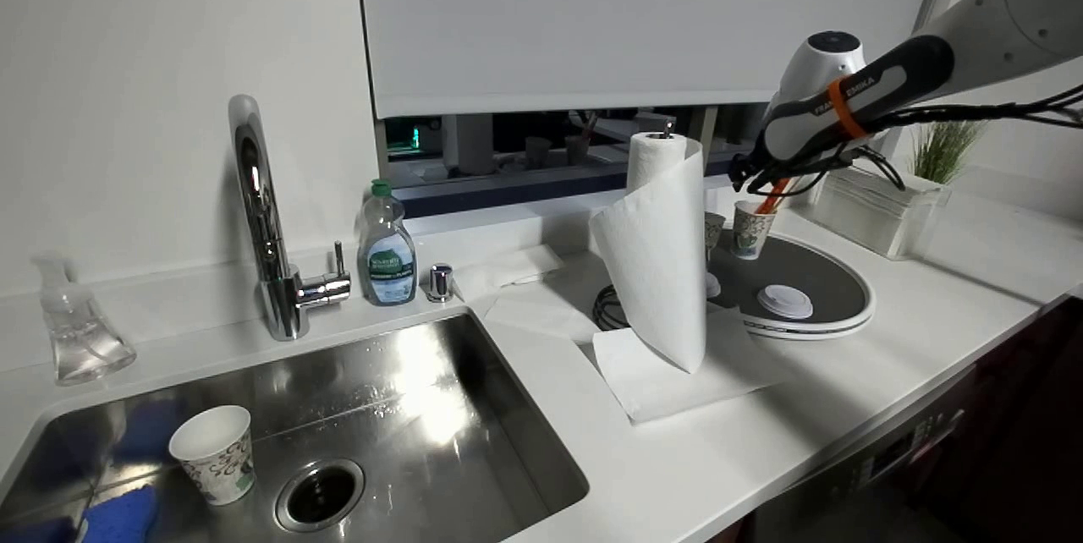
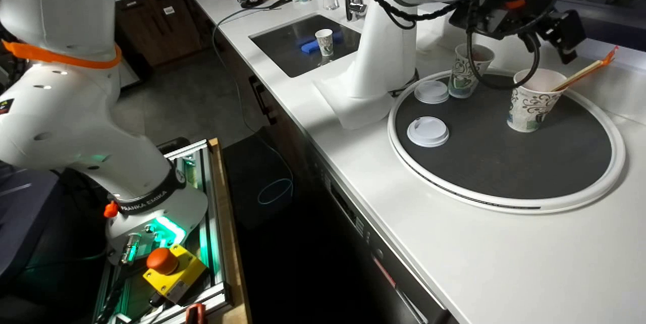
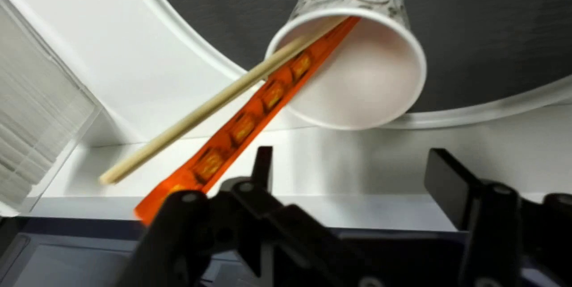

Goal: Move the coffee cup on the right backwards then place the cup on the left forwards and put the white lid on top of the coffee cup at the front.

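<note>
A patterned paper cup [image 2: 530, 109] holding a wooden stick and an orange packet stands on the round dark plate [image 2: 504, 172]. It also shows in the wrist view [image 3: 357, 72] and an exterior view [image 1: 751, 232]. A second patterned cup [image 2: 462, 79] stands on the plate nearer the paper towels, partly hidden by them in an exterior view [image 1: 713, 230]. A white lid [image 2: 428, 132] lies flat on the plate, also visible in an exterior view [image 1: 785, 301]. A similar lid [image 2: 431, 92] lies by the second cup. My gripper [image 3: 351, 166] is open and empty, above the stick-holding cup.
A paper towel roll [image 1: 668, 247] stands beside the plate, its loose sheet on the counter. A napkin holder [image 1: 880, 209] stands on the plate's other side. A sink [image 1: 406, 425] holds another cup [image 1: 216, 454]. A low wall and window ledge run behind the plate.
</note>
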`<state>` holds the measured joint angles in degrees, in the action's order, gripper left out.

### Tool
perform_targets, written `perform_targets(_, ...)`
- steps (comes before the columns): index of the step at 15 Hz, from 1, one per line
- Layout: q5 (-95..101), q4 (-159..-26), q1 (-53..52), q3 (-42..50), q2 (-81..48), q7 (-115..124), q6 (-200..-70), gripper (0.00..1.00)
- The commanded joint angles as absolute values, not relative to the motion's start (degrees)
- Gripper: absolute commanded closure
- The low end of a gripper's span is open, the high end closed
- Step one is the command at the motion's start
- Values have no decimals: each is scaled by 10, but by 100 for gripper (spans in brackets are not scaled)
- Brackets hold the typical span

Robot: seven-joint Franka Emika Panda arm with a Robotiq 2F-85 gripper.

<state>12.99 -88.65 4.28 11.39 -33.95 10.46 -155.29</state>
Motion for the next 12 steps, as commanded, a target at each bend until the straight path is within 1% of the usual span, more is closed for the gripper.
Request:
perform_targets(1, 145, -932, 10, 146, -271, 121, -1513, 0)
perform_targets(3, 146, -946, 6, 140, -246, 113, -1501, 0)
perform_targets(7, 66, -981, 43, 53, -209, 9, -1490, 0)
perform_targets(10, 60, -979, 38, 42, -218, -9, -1420, 0)
perform_targets(12, 115, -986, 19, 67, -221, 16, -1365, 0)
